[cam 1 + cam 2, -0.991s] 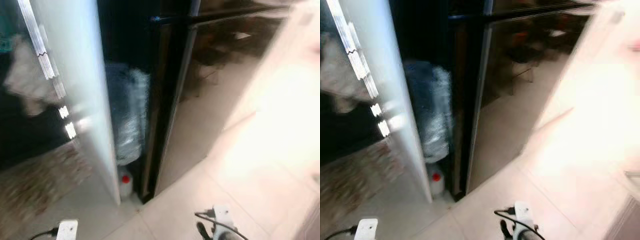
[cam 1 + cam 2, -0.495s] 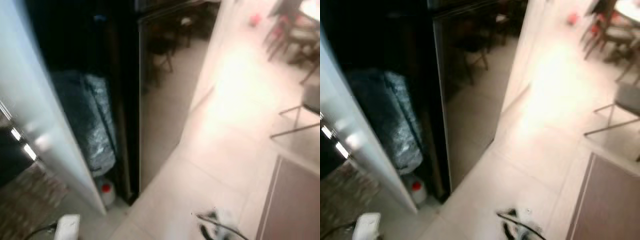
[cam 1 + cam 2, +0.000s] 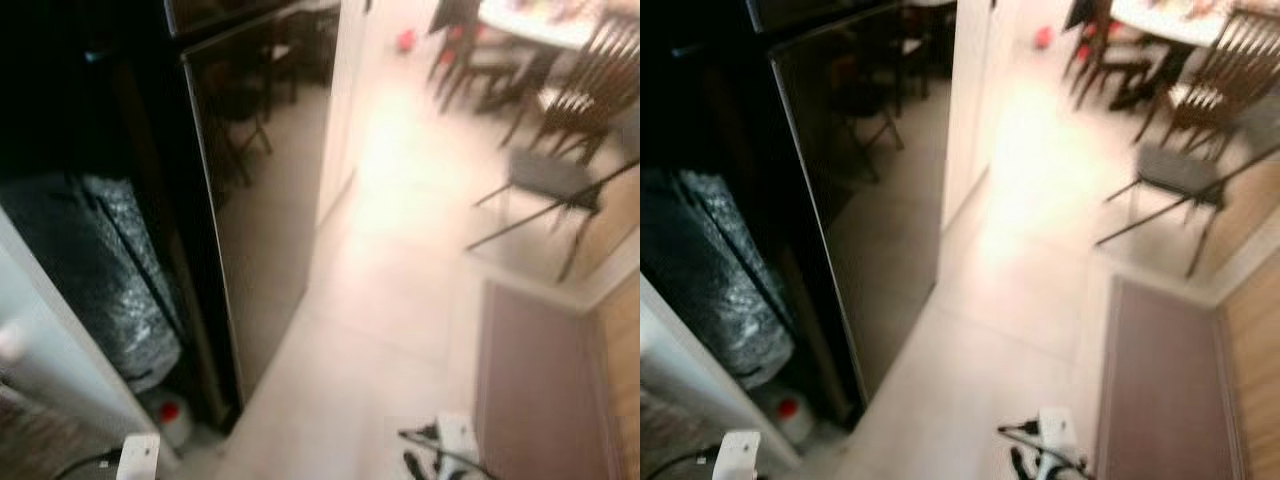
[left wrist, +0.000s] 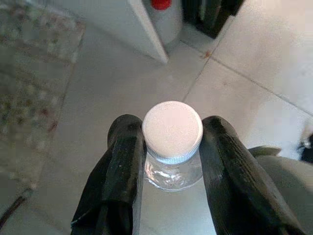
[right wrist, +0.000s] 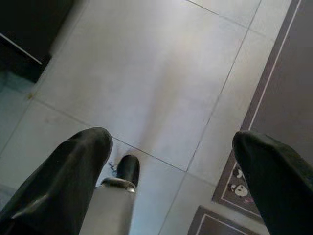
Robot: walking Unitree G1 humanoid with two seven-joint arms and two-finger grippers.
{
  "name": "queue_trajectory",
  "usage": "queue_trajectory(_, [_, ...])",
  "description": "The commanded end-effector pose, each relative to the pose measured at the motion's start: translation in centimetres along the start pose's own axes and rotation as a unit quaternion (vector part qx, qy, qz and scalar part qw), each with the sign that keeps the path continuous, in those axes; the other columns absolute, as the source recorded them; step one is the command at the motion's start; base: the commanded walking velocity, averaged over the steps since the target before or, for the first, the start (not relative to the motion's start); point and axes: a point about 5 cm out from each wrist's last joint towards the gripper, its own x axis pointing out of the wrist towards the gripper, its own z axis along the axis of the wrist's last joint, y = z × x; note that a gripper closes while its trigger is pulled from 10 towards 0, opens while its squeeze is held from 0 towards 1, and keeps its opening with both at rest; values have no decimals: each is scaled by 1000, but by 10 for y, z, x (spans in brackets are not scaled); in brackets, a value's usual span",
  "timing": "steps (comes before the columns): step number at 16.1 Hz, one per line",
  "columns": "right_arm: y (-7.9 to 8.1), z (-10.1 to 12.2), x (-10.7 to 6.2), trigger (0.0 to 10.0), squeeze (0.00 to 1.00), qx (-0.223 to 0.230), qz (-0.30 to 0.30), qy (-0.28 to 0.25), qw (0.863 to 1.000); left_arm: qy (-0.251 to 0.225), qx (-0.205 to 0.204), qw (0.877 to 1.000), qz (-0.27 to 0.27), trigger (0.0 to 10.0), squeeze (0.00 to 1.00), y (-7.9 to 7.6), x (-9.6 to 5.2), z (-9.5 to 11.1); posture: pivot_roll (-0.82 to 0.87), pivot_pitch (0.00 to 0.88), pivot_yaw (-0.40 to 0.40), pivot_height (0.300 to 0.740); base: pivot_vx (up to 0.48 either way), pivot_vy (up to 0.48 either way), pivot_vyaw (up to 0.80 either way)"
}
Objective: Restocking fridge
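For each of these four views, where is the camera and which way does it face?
Left eye view: on the head, looking down at the black fridge, floor and dining chairs.
Right eye view: same scene, slightly shifted.
Left wrist view: along the left gripper, shut on a white-capped bottle, above the floor.
Right wrist view: along the open right gripper, facing tiles and a mat.

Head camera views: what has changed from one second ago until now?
The camera has swung to the robot's right: the black fridge and the wrapped bundle beside it slid left in the picture, and a dining table with chairs and a mat came into sight. The things themselves did not visibly move. The left hand grips a white-capped bottle.
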Motion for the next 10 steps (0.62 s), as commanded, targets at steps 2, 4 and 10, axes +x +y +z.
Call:
queue_trajectory(2, [0,3,0,10000,0,-2,-2,-7,1000,9,4,1000,-3,10000,0,0,-1,-6,118,0,-54,740,0,0,0])
queue_trajectory(4, [0,2,0,10000,0,0,-1,-7,1000,10,0,1000,-5,10000,0,0,-1,-6,119,0,-54,740,0,0,0])
queue_trajectory(10, [0,4,1,10000,0,4,-5,-10,1000,7,-6,1000,-7,10000,0,-1,-1,-5,118,0,-54,740,0,242,0])
